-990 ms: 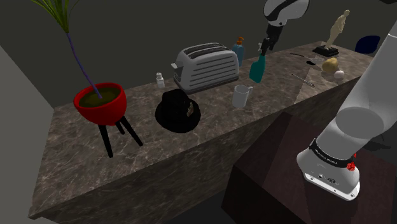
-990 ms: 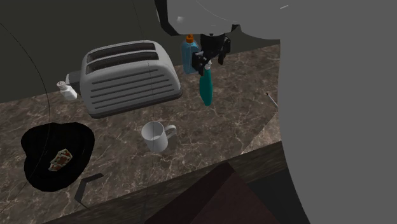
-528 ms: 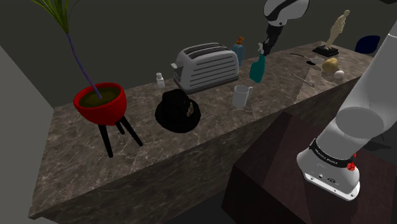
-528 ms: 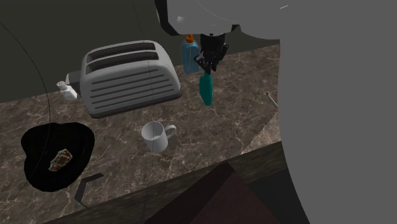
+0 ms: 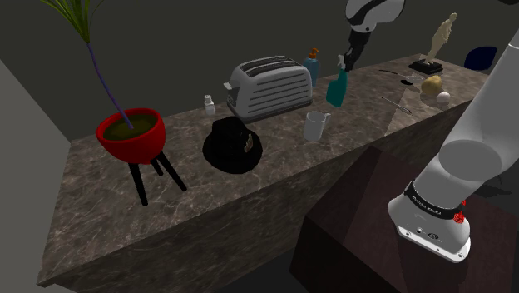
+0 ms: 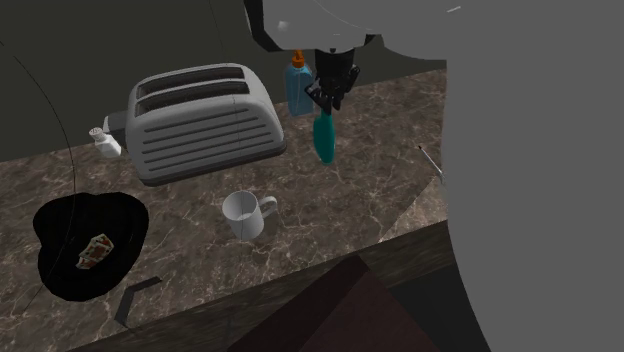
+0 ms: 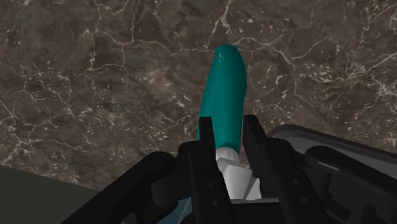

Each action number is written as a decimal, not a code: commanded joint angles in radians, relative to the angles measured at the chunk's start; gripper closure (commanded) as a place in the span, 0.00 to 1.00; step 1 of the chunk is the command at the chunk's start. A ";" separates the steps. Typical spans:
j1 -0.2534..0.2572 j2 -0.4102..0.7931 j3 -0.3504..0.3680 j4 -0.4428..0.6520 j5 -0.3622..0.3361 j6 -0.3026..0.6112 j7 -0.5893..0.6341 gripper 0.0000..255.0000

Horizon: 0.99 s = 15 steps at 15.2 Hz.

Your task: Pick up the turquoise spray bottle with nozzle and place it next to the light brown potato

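— Grip first: the hand (image 7: 229,130) is clamped narrow on the neck of the bottle (image 7: 226,89). One finger (image 7: 207,143) sits on each side just under the white nozzle. The teal body hangs base-down over the marble bench (image 7: 76,76).

— So it's off the surface?

— It looks clear of it. In the shoulder view the bottle (image 5: 336,88) hangs under the hand (image 5: 345,65), to the right of the toaster (image 5: 269,86) and above and behind the mug (image 5: 315,125). A blue bottle (image 5: 311,63) stands just behind it. I'd call this the carry, with the whole trip to the potato not yet made.

— What makes the carry go well?

— A neck grip lets the body swing, so I'd move smoothly and hold this height until well past the mug. Then travel toward the shoulder view's right, along the bench.

— Anything in the way?

— Thin utensils (image 5: 399,104) lie across the path, so I'd pass over them rather than come down early. Past them the potato (image 5: 432,83) sits with a white ball (image 5: 443,97) just beside it. I'd pick bare bench near the potato but apart from both. The base should sit flat before the fingers let go, because a tall narrow bottle probably tips easily.

— And beyond that?

— A pale statuette (image 5: 441,37) stands behind the potato, so I'd stop short of it.
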 commanded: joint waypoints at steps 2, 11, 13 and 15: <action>0.002 -0.015 -0.001 0.021 -0.008 -0.034 0.005 1.00; 0.006 -0.051 -0.002 0.104 -0.028 -0.149 0.016 1.00; 0.006 -0.057 -0.001 0.124 -0.031 -0.175 0.018 1.00; 0.007 -0.062 -0.001 0.146 -0.033 -0.201 0.019 1.00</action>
